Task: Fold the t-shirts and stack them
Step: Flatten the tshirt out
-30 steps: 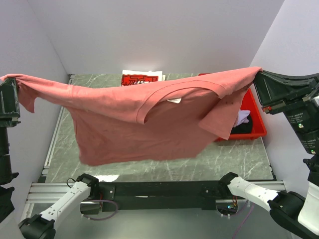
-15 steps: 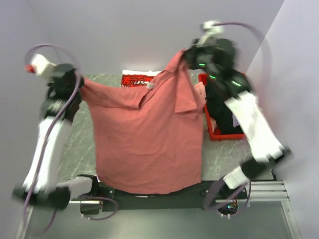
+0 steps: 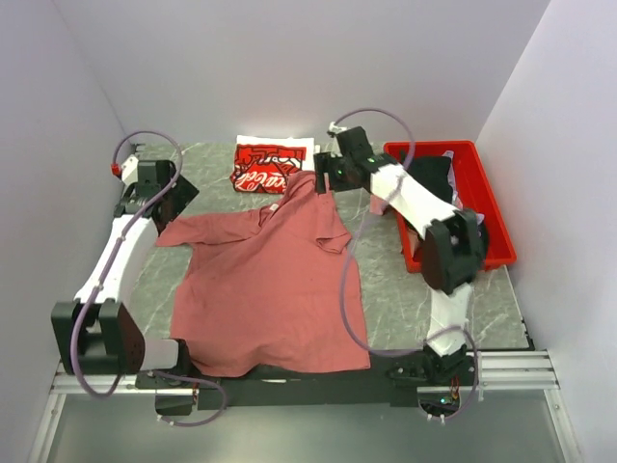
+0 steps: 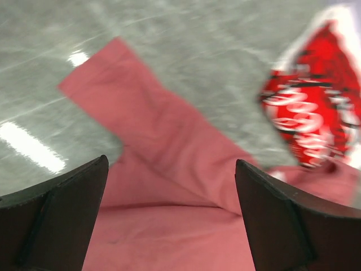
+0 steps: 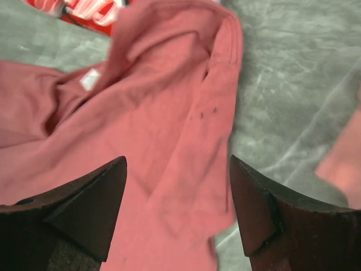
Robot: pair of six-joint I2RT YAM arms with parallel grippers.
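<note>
The dusty-rose t-shirt (image 3: 270,285) lies spread on the table, neck toward the back, its right sleeve folded in over the chest. My left gripper (image 3: 176,196) hovers open over its left sleeve (image 4: 163,147) with nothing between the fingers. Above the right shoulder and collar (image 5: 169,107), my right gripper (image 3: 323,176) is open too and holds nothing. The white neck label (image 5: 89,79) shows. A folded red-and-white t-shirt (image 3: 265,167) with white script lies at the back, just beyond the collar; it also shows as a blurred red-and-white t-shirt (image 4: 313,121).
A red bin (image 3: 494,207) stands at the right with black cloth (image 3: 434,177) in it. White walls close in the back and both sides. Cables loop off both arms. The rose shirt's hem reaches the table's near edge (image 3: 289,371).
Both grippers held the rose shirt stretched in the air, swung it down, then opened. It now lies flat on the table, free of both.
</note>
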